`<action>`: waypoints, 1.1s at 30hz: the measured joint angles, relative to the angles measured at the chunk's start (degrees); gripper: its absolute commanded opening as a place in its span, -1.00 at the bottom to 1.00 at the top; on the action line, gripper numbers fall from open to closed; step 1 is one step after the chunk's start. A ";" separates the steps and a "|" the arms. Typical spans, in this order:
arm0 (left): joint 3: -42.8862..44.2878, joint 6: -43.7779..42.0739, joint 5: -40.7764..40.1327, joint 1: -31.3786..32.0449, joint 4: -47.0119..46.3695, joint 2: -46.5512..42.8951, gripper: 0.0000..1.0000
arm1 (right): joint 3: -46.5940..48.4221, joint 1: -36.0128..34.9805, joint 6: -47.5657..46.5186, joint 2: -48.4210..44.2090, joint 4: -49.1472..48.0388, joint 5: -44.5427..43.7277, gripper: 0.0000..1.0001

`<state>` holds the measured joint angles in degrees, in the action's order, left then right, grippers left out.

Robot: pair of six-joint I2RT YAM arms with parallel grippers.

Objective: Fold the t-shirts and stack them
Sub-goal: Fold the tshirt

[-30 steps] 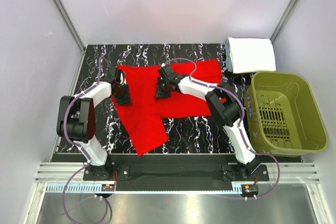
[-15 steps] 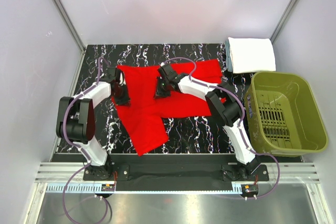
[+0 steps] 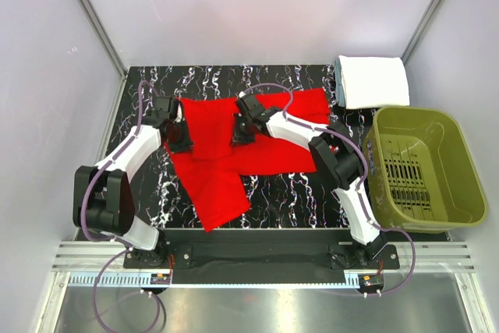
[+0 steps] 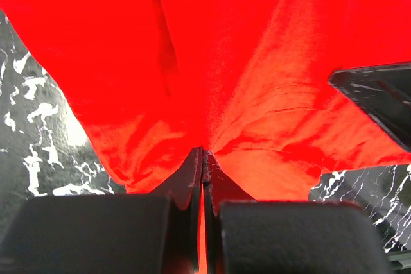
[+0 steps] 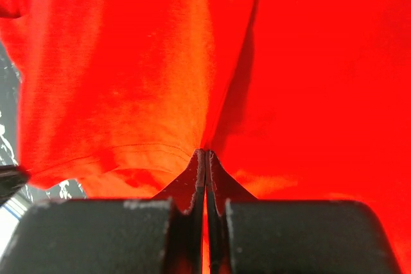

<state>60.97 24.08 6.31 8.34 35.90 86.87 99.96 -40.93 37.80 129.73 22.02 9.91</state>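
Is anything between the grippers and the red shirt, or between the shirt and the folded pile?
Nothing visible. The left gripper and right gripper are each shut on a pinch of the red shirt. Only a bare strip of table separates it from the folded white pile; the green basket sits nearer, beside that path.

Outspread red t-shirt (image 3: 226, 165), folded white t-shirt (image 3: 374, 81)
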 measured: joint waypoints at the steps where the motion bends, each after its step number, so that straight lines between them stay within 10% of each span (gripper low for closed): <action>1: -0.24 0.22 -0.26 0.33 0.09 -0.22 -1.00 | -0.33 0.00 -0.17 -0.72 0.11 -0.20 -1.00; 24: -10.58 9.44 -1.95 8.20 -0.09 -7.30 -1.00 | -8.39 -0.02 -1.97 -9.35 -0.20 -1.38 -1.00; 29: -11.15 10.23 -1.03 8.26 0.37 -5.05 -0.25 | -9.42 -0.02 -2.25 -9.35 -0.33 -1.22 -1.00; 33: -6.36 9.49 -1.46 8.24 2.05 -3.65 -0.07 | -9.44 -0.02 -3.15 -9.35 -0.83 -0.68 -1.00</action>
<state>54.61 33.56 4.84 16.58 37.95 83.22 90.52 -40.95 34.65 120.38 21.19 9.23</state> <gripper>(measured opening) 0.436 0.011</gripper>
